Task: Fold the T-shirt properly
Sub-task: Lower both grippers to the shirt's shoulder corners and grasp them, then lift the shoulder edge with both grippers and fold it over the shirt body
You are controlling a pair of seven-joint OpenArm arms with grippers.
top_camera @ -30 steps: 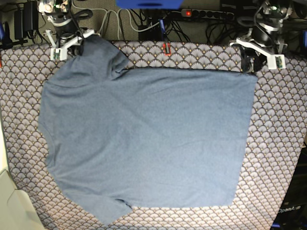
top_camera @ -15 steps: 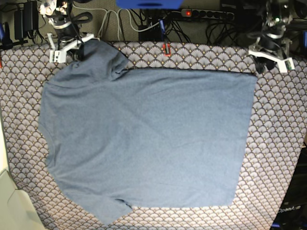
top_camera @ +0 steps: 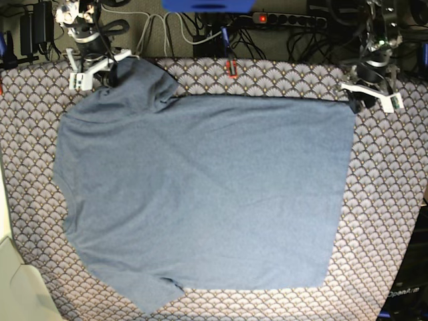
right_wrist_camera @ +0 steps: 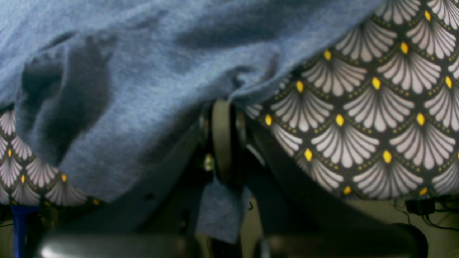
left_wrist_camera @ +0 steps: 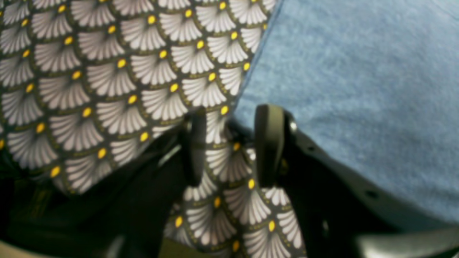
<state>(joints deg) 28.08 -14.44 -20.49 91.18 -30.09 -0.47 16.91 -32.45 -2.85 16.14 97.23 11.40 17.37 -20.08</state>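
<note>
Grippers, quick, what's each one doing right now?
Left tool: open, empty, beside the T-shirt edge.
Right tool: shut on the T-shirt.

A scallop-patterned tablecloth [top_camera: 388,200] with yellow dots covers the bench. Behind its far edge, a black power strip [top_camera: 287,20] with a lit red switch lies among tangled cables [top_camera: 167,30] on a grey-green floor.

The slate-blue heathered cotton T-shirt [top_camera: 200,194] shows no lettering from above; its lower left sleeve tip meets the base view's bottom edge; the left wrist view is blurred, the shirt cut off at its top and right edges; the scallop-patterned tablecloth [top_camera: 388,221] runs past every frame.
</note>
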